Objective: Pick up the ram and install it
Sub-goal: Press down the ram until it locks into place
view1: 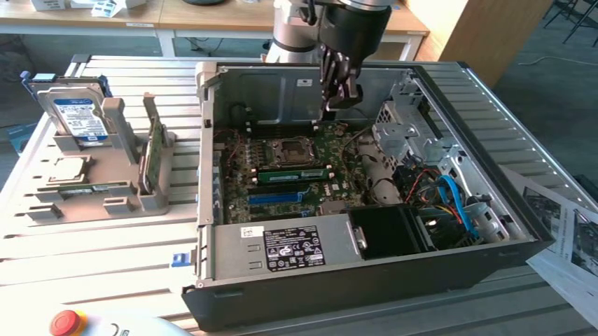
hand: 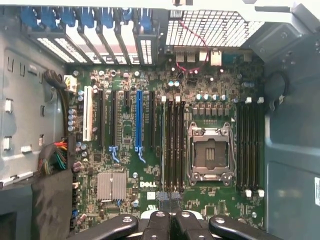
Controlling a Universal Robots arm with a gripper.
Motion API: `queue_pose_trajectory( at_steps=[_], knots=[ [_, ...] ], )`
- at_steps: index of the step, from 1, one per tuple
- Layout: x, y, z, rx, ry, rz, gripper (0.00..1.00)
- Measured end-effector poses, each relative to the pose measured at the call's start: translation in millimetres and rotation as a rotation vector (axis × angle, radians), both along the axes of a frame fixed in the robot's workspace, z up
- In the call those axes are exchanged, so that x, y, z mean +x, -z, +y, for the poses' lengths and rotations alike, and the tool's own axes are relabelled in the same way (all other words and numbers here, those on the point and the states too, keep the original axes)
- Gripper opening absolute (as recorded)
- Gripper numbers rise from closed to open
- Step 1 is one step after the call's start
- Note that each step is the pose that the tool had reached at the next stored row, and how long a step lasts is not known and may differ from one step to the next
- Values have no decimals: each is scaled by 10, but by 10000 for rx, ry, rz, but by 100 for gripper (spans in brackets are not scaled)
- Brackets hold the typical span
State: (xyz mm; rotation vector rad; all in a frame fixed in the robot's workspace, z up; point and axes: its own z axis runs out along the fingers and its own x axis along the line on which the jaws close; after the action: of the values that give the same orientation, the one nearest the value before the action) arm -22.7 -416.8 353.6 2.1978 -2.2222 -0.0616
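We see the black robot gripper (view1: 341, 94) hanging inside an open black computer case (view1: 374, 280), fingers pressed together and holding nothing; the wrist view places it over the black memory slots (hand: 173, 145) beside the silver processor socket (hand: 210, 152). The ram (view1: 294, 174), a long narrow green circuit-board stick, stands in a slot of the green motherboard (view1: 323, 150) just beside that socket, below the gripper and apart from it. On the exterior view's left, a grey plastic rack (view1: 112, 189) holds a blue-labelled silver hard drive (view1: 77, 115) and another thin greenish board (view1: 157, 157) on edge.
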Motion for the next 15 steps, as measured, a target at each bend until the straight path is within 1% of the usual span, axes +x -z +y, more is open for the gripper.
queue_pose_trajectory(
  at_steps=[15],
  knots=[
    [298,0,-26,0,-1,0,11]
  ],
)
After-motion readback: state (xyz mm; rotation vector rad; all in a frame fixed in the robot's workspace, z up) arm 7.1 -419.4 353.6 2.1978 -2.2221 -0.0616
